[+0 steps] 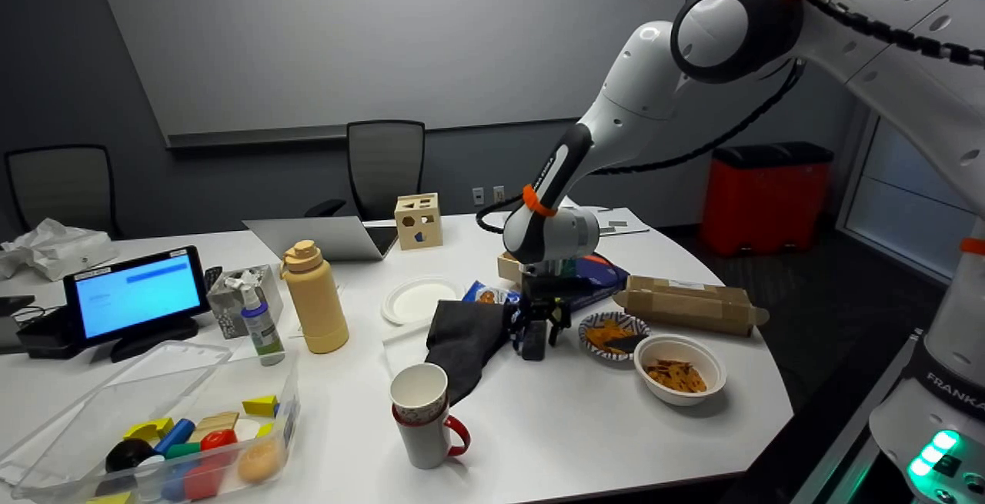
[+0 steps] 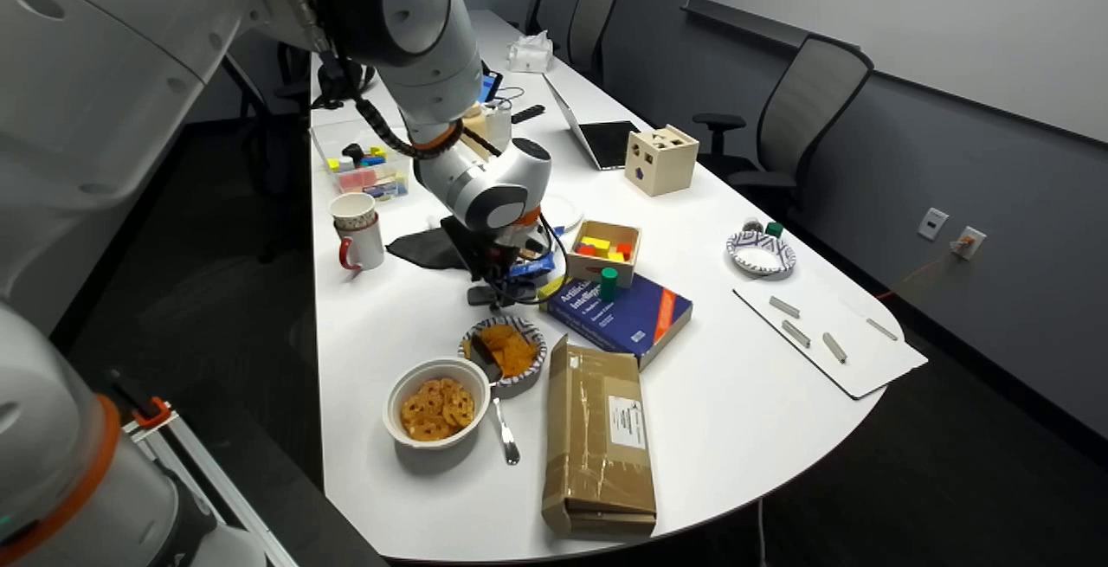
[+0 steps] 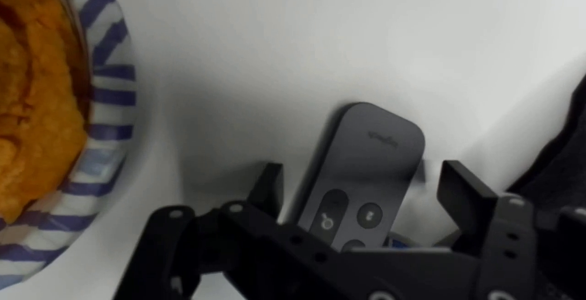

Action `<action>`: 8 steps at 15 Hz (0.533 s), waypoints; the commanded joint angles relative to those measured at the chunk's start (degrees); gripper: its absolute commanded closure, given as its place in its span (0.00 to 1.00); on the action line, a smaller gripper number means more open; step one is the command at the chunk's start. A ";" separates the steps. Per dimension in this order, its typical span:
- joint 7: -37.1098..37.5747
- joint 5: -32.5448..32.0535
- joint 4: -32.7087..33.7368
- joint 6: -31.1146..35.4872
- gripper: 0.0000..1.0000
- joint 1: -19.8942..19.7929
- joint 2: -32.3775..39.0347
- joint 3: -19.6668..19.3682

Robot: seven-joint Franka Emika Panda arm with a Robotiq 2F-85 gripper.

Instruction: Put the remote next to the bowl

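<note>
The dark grey remote (image 3: 375, 153) lies flat on the white table, tilted in the wrist view. Its lower part is hidden behind the gripper. It also shows in an exterior view (image 1: 532, 344). My gripper (image 3: 360, 169) is open, one finger on each side of the remote, with gaps showing between fingers and remote. The gripper (image 1: 539, 328) is low over the table. A patterned paper bowl (image 3: 114, 84) with orange chips is close beside the remote; it also shows in both exterior views (image 1: 584, 333) (image 2: 539, 349). A plain white bowl (image 1: 652, 390) of crackers stands beyond it.
A cardboard box (image 2: 597, 446) and a blue book (image 2: 619, 316) lie near the bowls. A black cloth (image 1: 465, 335) lies beside the gripper. Stacked cups (image 1: 423, 435) stand near the table edge. A silver utensil (image 2: 506, 437) lies between white bowl and box.
</note>
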 commanded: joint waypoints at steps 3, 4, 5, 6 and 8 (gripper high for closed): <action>1.77 -0.59 2.51 0.64 0.59 0.31 2.10 -0.57; 2.06 -0.77 2.26 0.53 0.66 0.46 1.89 -0.85; 2.18 -0.86 2.36 0.54 0.70 0.54 1.97 -0.96; 2.33 -0.95 2.47 0.39 0.70 0.63 2.19 -1.08; 2.71 -1.15 2.04 0.27 0.70 0.93 1.84 -1.41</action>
